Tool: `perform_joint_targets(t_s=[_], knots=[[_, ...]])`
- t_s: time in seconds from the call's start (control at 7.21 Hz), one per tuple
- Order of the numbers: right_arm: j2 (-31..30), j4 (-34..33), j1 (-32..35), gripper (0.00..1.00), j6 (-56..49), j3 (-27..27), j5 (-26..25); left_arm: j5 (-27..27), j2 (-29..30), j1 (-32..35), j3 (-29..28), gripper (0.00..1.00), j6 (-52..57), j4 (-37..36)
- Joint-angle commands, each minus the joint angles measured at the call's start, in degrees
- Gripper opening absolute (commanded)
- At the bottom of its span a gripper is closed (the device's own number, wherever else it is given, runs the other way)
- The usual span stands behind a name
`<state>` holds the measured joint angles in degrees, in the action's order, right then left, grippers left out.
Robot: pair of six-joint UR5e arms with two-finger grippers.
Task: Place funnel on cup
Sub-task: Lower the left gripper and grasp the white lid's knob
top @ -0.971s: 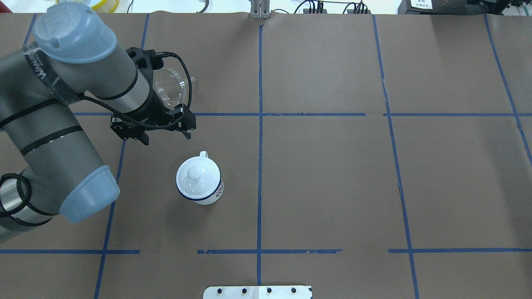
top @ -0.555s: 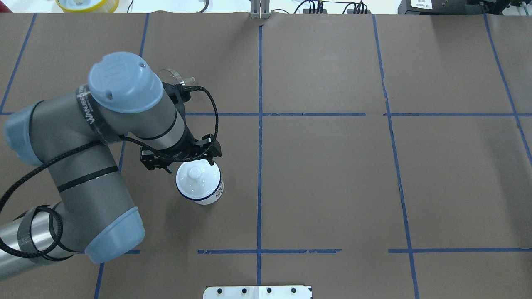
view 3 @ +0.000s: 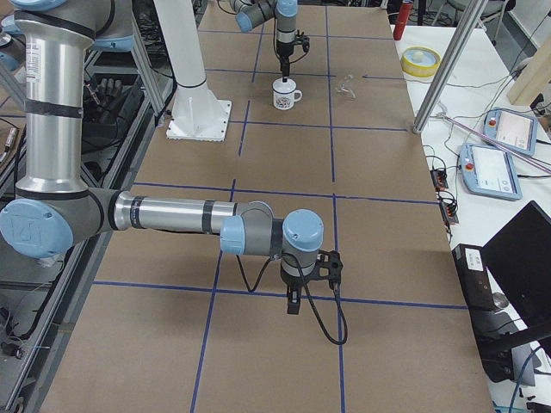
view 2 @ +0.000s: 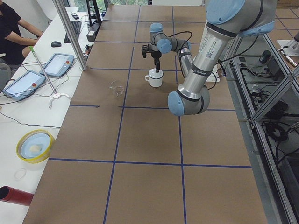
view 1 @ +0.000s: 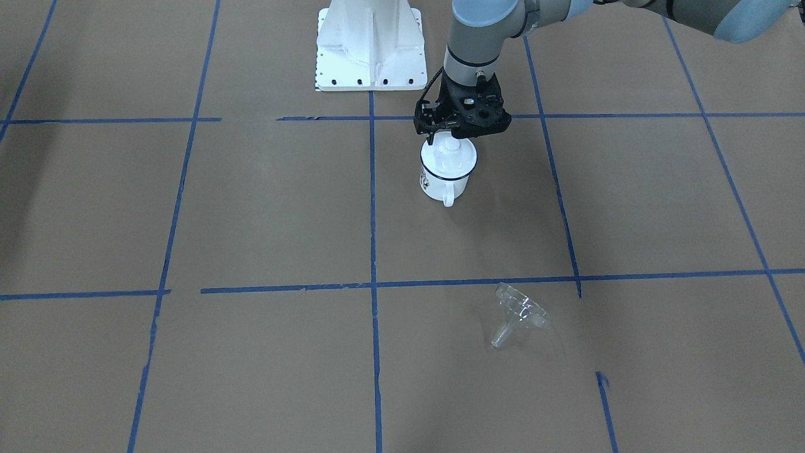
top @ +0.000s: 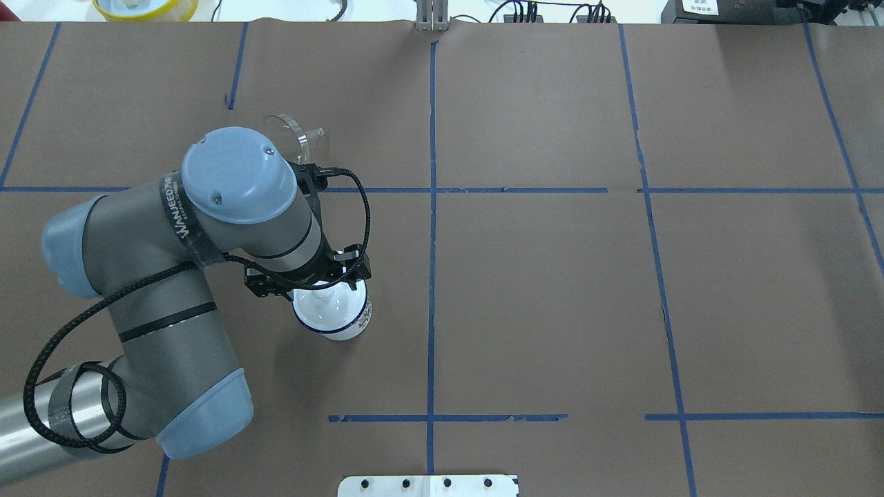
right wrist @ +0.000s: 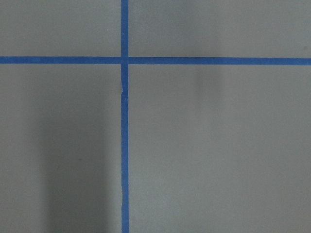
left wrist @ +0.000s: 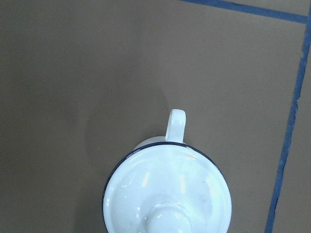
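Observation:
The cup (view 1: 443, 179) stands upright near the table's middle, a white mug with a dark blue rim, its handle (left wrist: 176, 125) pointing away from the robot. A round white knobbed lid (view 1: 449, 157) covers it. My left gripper (view 1: 449, 135) hangs straight above the lid's knob and looks open and empty. It hides part of the lid in the overhead view (top: 314, 283). The clear funnel (view 1: 519, 311) lies on its side on the paper, apart from the cup, beyond my left arm (top: 293, 131). My right gripper (view 3: 293, 308) points down over bare paper far from both; it is empty, but I cannot tell whether it is open or closed.
The white robot base plate (view 1: 370, 44) is at the table's near edge. A yellow bowl (top: 145, 7) and control tablets (view 2: 58, 64) sit off the far side, where a person (view 2: 14, 28) sits. Blue tape lines grid the brown paper.
My left arm has swung from beside the funnel back toward the robot and now hangs over the cup's lid. The funnel and cup have not moved.

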<state>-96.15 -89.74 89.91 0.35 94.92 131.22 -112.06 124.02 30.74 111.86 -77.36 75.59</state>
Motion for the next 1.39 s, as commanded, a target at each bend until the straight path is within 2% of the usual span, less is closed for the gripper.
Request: perform_joint_targets(t_s=[0.0, 0.42, 0.55, 0.69, 0.97, 1.25], knots=[[0.00, 0.00, 0.00, 1.00, 0.00, 0.00, 0.00, 0.00, -0.09, -0.07, -1.02, 0.82, 0.10, 0.43], [0.00, 0.00, 0.00, 1.00, 0.00, 0.00, 0.00, -0.09, -0.18, -0.07, -1.38, 0.70, 0.36, 0.96], [0.00, 0.00, 0.00, 1.00, 0.00, 0.00, 0.00, -0.09, -0.18, 0.02, -1.03, 0.59, 0.36, 0.88], [0.00, 0.00, 0.00, 1.00, 0.00, 0.00, 0.00, -0.09, -0.18, 0.02, -0.86, 0.44, 0.28, 0.87], [0.00, 0.00, 0.00, 1.00, 0.00, 0.00, 0.00, 0.00, -0.44, 0.02, -0.68, 0.03, 0.28, 0.87], [0.00, 0.00, 0.00, 1.00, 0.00, 0.00, 0.00, 0.00, -1.32, 0.28, 1.25, 0.00, 0.36, 0.79]])
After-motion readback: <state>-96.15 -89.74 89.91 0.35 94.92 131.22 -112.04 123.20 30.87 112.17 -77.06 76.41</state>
